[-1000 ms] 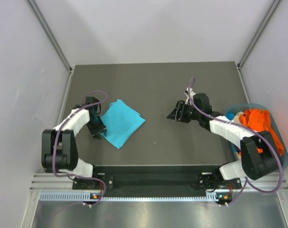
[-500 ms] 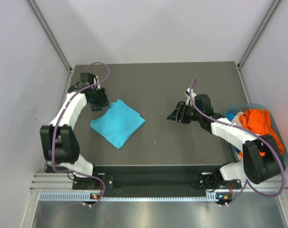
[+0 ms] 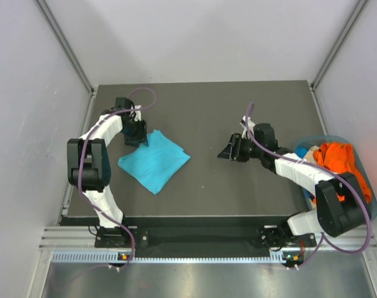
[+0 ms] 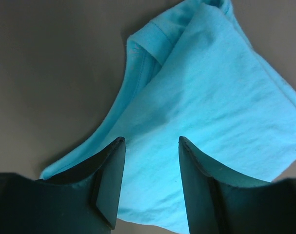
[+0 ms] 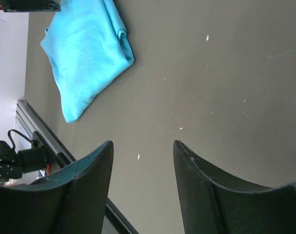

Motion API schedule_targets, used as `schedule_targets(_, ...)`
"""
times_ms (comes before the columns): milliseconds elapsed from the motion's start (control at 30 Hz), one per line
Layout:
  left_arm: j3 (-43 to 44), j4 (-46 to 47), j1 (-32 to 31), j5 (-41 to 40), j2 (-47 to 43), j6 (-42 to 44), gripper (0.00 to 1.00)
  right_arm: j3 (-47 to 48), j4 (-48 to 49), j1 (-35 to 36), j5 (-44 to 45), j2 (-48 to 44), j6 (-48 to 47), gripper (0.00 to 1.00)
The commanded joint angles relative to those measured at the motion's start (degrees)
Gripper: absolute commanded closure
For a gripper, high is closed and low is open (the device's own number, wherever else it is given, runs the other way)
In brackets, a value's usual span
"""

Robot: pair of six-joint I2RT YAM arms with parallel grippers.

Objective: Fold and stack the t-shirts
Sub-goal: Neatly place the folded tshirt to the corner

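Note:
A turquoise t-shirt lies folded into a small square on the left half of the dark table. It fills the left wrist view, with a collar fold at its top, and shows in the right wrist view. My left gripper is open and empty, just above the shirt's far left corner. My right gripper is open and empty over bare table at centre right. An orange t-shirt is heaped in the basket at the right.
A blue-grey plastic basket stands off the table's right edge and holds the orange shirt and other cloth. White walls close in the back and both sides. The table's front rail shows in the right wrist view.
My left gripper has swung from the shirt's near left side round to the far left, then come in over the shirt's far corner. The right arm has hardly moved.

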Motion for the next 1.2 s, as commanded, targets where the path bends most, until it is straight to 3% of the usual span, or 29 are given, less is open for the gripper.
schedule_targets(0,-0.7,2.7,0.1,-2.8,-0.3,2.9,0.47,2.3,1.6,-0.5,-1.2,0.7,-2.1,0.47)
schedule_targets(400,2.2,1.5,0.1,-5.9,5.8,4.2,0.51,0.8,4.2,-1.0,-3.0,0.6,-1.8,0.47)
schedule_targets(433,2.4,1.2,0.1,-6.3,6.2,3.7,0.54,0.7,4.3,-1.1,-3.2,0.6,-1.8,0.48)
schedule_targets(467,3.3,0.7,0.1,-6.7,6.7,3.3,0.67,0.6,4.3,-1.2,-3.3,0.5,-1.9,0.47)
schedule_targets(567,4.0,-0.7,0.1,-8.5,7.6,2.2,0.88,0.2,4.5,-1.4,-3.4,0.2,-1.8,0.48)
schedule_targets(700,3.7,-2.9,0.3,-10.4,7.6,0.4,1.00,-0.3,5.3,-1.5,-3.7,-0.1,-1.5,0.48)
schedule_targets(1167,-7.3,-6.5,2.8,-27.2,1.5,-7.1,1.00,-2.4,9.5,-1.6,-5.3,1.4,0.6,0.48)
